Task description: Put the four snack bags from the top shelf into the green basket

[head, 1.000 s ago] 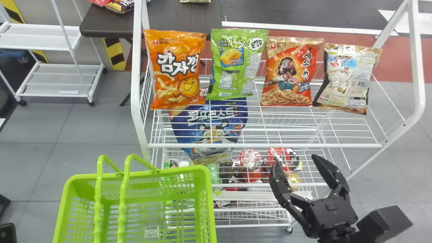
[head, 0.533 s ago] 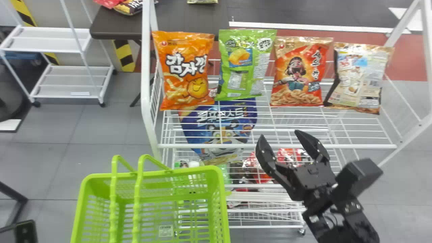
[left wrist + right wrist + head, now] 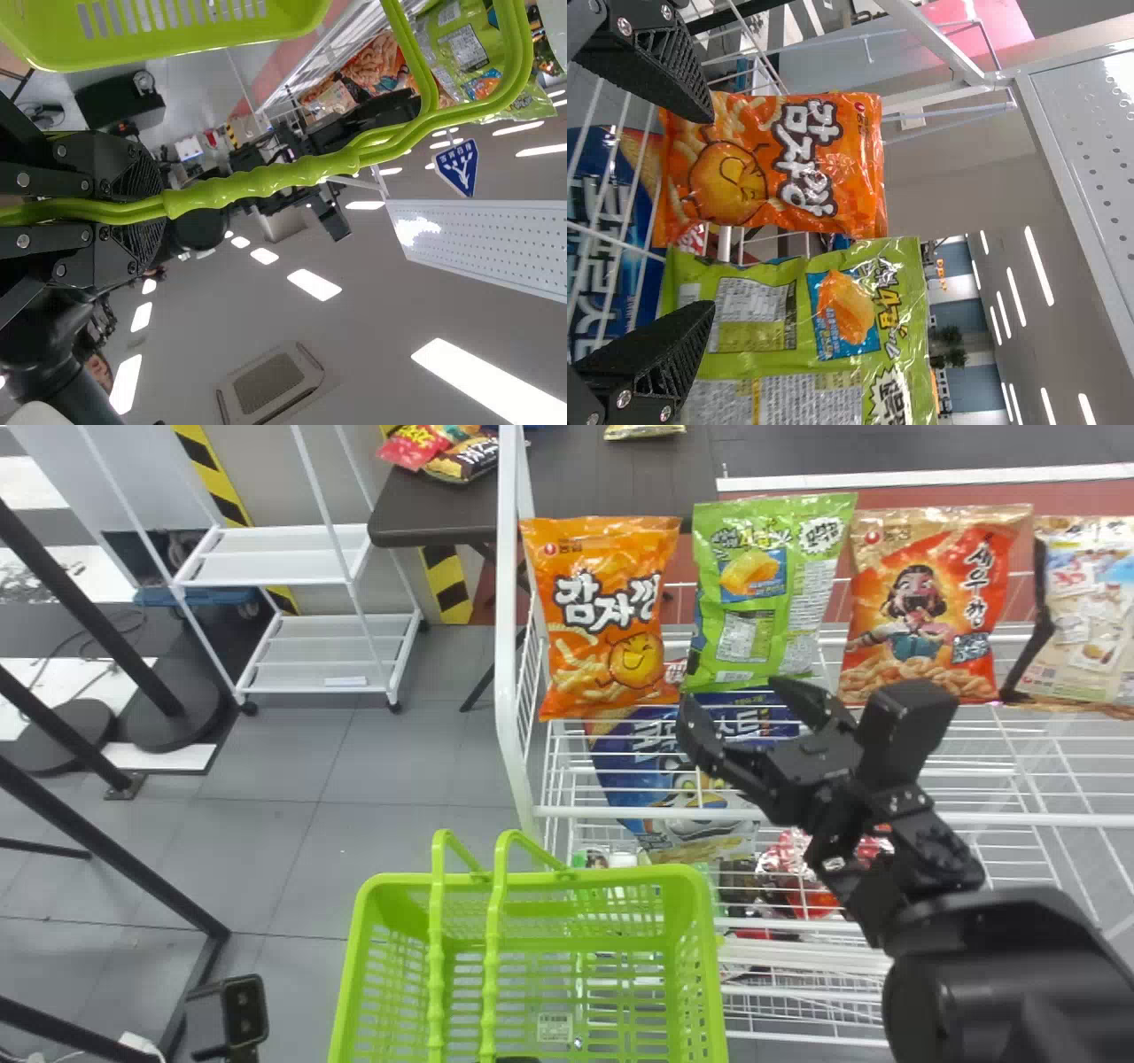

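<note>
Log left gripper [image 3: 164, 209] clenched round the paired green plastic handles [image 3: 261, 183], presumably to steady the lime-green slatted basket [image 3: 691, 921] for loading. Place basket at 7 o'clock from right gripper [image 3: 733, 692]. Note right jaws released, holding nothing, likely spread for a first bag; cannot tell whether for orange or green.

Find all four bags propped in a row on the white wire top shelf [image 3: 797, 815], probably for frontal access. From right gripper: glossy orange bag [image 3: 607, 615] at 10 o'clock, shiny green bag [image 3: 766, 593] near 12, red-and-tan bag [image 3: 930, 602] at 2, beige bag [image 3: 1085, 615] nearer 3.

Compare with 0.5 s ago: right gripper moved towards 10 o'clock relative to shelf, from below red-and-tan to just below orange and green; basket and bags shifted towards 3 o'clock in head view, without change in their arrangement.
</note>
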Motion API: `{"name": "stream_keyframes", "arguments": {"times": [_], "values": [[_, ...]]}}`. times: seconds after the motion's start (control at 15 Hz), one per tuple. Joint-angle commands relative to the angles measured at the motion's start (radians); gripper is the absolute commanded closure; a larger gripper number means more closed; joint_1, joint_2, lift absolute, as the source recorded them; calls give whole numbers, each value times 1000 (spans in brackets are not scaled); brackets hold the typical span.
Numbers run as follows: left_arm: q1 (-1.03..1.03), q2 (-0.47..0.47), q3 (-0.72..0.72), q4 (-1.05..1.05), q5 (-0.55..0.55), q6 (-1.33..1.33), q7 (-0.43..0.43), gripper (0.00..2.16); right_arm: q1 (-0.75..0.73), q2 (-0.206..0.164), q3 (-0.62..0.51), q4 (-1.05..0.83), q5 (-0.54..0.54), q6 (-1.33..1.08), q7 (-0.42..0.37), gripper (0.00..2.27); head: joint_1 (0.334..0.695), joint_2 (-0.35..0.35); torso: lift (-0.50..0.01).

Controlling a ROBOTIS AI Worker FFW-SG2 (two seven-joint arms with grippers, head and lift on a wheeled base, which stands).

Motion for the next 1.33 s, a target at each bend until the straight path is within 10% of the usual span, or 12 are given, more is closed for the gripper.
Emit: {"name": "stream_keyframes", "arguments": {"times": [0.0, 0.87, 1.27], "values": [[-28, 9, -18, 23, -1, 0, -10, 2148, -77, 1, 8, 78, -27, -12, 7, 60, 695, 145, 0], [-41, 21, -30, 46, 0, 0, -10, 2148, -467, 1, 135, 658, -189, -174, 131, 83, 695, 181, 0], [-44, 26, -30, 57, 2, 0, -10, 2148, -597, 1, 134, 839, -248, -171, 240, 930, 695, 178, 0]]}}
